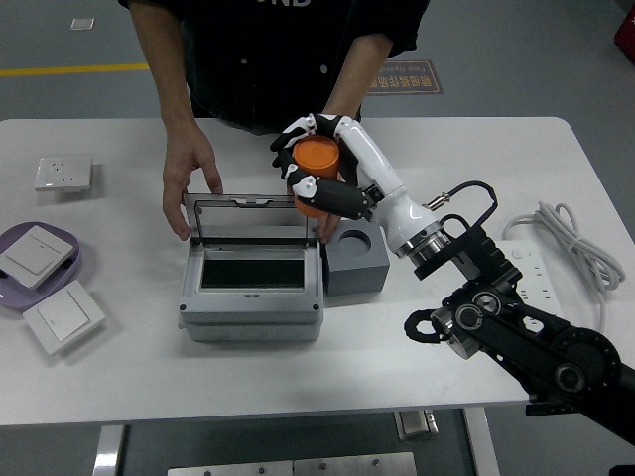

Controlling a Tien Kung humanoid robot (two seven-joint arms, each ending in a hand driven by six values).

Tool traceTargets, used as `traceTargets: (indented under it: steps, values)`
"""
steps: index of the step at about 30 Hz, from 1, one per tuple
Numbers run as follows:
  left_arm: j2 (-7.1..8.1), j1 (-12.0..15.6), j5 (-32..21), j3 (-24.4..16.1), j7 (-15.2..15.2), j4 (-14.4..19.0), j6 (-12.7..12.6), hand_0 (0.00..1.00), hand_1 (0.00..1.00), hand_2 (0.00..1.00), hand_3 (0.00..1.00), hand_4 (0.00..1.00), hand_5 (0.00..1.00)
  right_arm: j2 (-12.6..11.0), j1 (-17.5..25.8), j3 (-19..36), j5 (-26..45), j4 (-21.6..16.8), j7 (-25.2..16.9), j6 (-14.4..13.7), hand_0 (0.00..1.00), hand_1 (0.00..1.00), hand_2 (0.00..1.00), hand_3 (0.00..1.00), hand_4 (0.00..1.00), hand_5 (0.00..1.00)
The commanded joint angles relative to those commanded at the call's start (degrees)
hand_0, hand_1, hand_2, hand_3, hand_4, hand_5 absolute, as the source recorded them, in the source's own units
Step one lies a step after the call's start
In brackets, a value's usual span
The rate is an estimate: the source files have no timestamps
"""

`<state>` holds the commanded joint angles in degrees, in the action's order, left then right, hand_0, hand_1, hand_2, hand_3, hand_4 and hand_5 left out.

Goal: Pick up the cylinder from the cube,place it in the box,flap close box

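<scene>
My right hand (pixel 310 164) is shut on the orange cylinder (pixel 316 171) and holds it in the air above the back right corner of the grey box (pixel 250 308). The box stands open, its clear-windowed lid (pixel 249 219) upright at the back. The dark grey cube (pixel 354 264) with an empty round socket stands against the box's right side. A person at the far side holds the lid with one hand (pixel 189 177) at its left end; the other hand (pixel 328 227) is behind its right end. My left arm is out of view.
A purple plate (pixel 69 275) with a white switch, another white switch (pixel 63 316) and a white socket (pixel 63 174) lie at the left. A white power strip (pixel 531 279) and coiled cable (pixel 575 243) lie at the right.
</scene>
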<state>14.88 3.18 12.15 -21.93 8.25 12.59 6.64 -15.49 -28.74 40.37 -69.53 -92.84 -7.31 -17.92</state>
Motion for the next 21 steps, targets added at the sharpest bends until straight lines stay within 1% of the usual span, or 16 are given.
traceTargets:
  steps: [1, 2, 7, 8, 12, 14, 17, 21]
  values:
    - [0.00, 0.01, -0.06, 0.06, 0.00, 0.00, 0.00, 0.713, 0.715, 0.717, 0.777, 0.734, 0.206, 0.07, -0.12, -0.09, -1.85, 0.17, 1.16, 0.72, 0.032, 0.166, 0.339, 0.265, 0.002, 0.002]
    - [-0.02, 0.03, -0.22, 0.22, 0.02, -0.01, -0.01, 0.708, 0.712, 0.714, 0.777, 0.744, 0.222, 0.16, -0.29, -0.16, -4.15, 0.42, 2.70, 1.86, 0.002, 0.151, 0.334, 0.267, 0.002, 0.002]
    - [-0.07, 0.07, -0.75, 0.75, 0.06, -0.04, -0.02, 0.708, 0.712, 0.714, 0.777, 0.744, 0.222, 0.56, -1.17, -0.68, -13.20, 2.25, 8.61, 6.32, 0.002, 0.151, 0.334, 0.267, 0.002, 0.002]
    - [-0.06, 0.06, -0.78, 0.77, 0.05, -0.04, -0.02, 0.706, 0.711, 0.714, 0.769, 0.743, 0.237, 0.66, -1.41, -0.87, -14.91, 2.71, 9.78, 7.20, 0.002, 0.140, 0.333, 0.261, 0.002, 0.002]
    - [-0.05, -0.02, -0.65, 0.73, 0.05, -0.06, -0.08, 0.706, 0.711, 0.714, 0.769, 0.743, 0.237, 1.13, -2.64, -2.35, -22.28, 3.73, 13.97, 10.80, 0.002, 0.140, 0.333, 0.261, 0.002, 0.002]
    - [-0.06, -0.04, -0.74, 0.91, 0.05, -0.08, -0.13, 0.705, 0.710, 0.713, 0.765, 0.741, 0.252, 1.30, -3.66, -3.64, -26.26, 4.04, 16.23, 13.13, 0.002, 0.138, 0.333, 0.262, 0.002, 0.002]
    - [-0.06, -0.06, -0.99, 1.28, 0.06, -0.09, -0.19, 0.705, 0.710, 0.713, 0.765, 0.741, 0.252, 1.49, -5.10, -5.55, -31.11, 4.21, 17.72, 15.10, 0.002, 0.138, 0.333, 0.262, 0.002, 0.002]
    - [-0.07, -0.15, -1.30, 1.73, 0.05, -0.10, -0.26, 0.705, 0.709, 0.712, 0.760, 0.737, 0.257, 2.26, -6.77, -7.86, -35.61, 4.30, 17.60, 15.42, 0.002, 0.138, 0.333, 0.264, 0.002, 0.002]
